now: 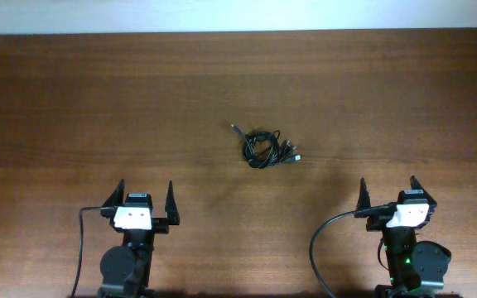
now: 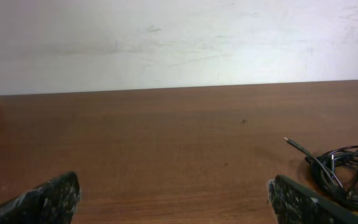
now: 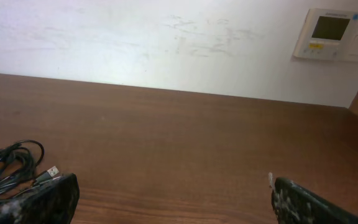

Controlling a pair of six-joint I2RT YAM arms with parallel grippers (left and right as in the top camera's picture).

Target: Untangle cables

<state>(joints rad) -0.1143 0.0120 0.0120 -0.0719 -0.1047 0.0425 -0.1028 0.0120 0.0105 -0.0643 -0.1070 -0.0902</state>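
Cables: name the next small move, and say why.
Probably advance the left gripper toward the cables, aiming at the stray plug end. It and the right gripper stand open and empty, short of the tangle; that end sticks out free.

Coiled black cables (image 3: pixel 5 168) lie near the table's centre, probably tangled.

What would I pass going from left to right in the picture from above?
Open black two-finger left gripper → small tangled bundle of thin black cables → open black two-finger right gripper.
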